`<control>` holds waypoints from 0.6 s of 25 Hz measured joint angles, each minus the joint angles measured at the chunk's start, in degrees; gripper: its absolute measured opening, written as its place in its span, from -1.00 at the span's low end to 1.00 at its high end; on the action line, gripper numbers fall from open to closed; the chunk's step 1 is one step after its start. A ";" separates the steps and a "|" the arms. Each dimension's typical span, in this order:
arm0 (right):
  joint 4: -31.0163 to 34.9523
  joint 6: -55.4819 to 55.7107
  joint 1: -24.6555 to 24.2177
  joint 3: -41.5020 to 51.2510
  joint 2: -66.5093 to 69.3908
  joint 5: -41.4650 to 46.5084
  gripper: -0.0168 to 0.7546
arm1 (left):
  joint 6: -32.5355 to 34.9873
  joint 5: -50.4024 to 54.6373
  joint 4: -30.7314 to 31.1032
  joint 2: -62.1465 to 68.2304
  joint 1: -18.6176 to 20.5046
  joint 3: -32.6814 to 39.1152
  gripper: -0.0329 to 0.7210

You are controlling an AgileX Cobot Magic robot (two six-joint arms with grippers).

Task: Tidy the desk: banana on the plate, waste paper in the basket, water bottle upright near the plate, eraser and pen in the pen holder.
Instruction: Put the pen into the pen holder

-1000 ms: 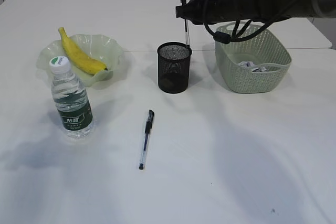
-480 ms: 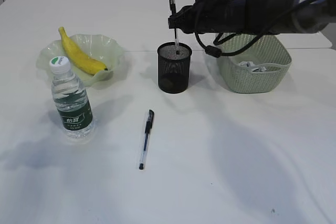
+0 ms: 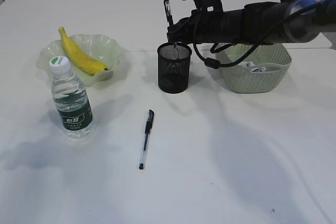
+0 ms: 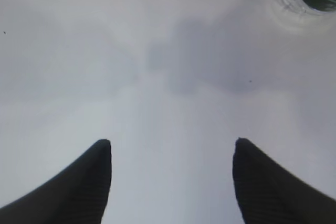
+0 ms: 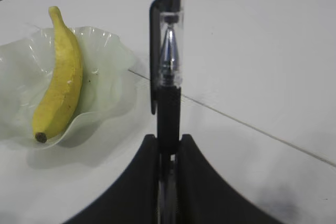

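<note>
White desk (image 3: 220, 171) fills the foreground, and nearest the camera a second pen (image 3: 145, 139) lies flat on it, long axis running roughly toward and away from the viewer, cap end pointing at the pen holder (image 3: 174, 67). To its left the water bottle (image 3: 70, 100) stands upright just in front of the plate (image 3: 107, 51), which carries the banana (image 3: 77, 52). The left end effector (image 4: 172, 150) hovers over bare desk with its fingers apart and nothing between them, the bottle's base at the corner of its view. Further back, the right end effector (image 5: 168, 148) is clamped on a pen (image 3: 168, 17) held nearly vertical, cap uppermost, its lower end right at the holder's mouth; whether the tip is already inside cannot be told. The coming move appears to be releasing the pen into the holder. Beyond, the basket (image 3: 252, 74) holds the waste paper (image 3: 251, 66). The loose pen lies about midway; neither arm is clearly nearer.
</note>
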 joint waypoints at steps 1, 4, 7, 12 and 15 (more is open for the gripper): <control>0.00 0.00 0.00 0.00 0.25 0.00 -0.83 | 0.00 0.00 0.00 0.00 0.00 0.00 0.44; 0.07 -0.13 0.00 0.00 0.83 0.00 -0.82 | 0.00 0.00 0.00 0.00 0.00 0.00 0.44; 0.07 -0.22 0.00 0.00 1.16 0.00 -0.71 | 0.00 0.00 0.00 0.00 0.00 0.00 0.44; 0.07 -0.70 0.00 0.00 1.40 0.09 -0.38 | 0.00 0.00 0.00 0.00 0.00 0.00 0.44; 0.07 -0.92 0.00 0.00 1.40 0.09 -0.33 | 0.00 0.00 0.00 0.00 0.00 0.00 0.44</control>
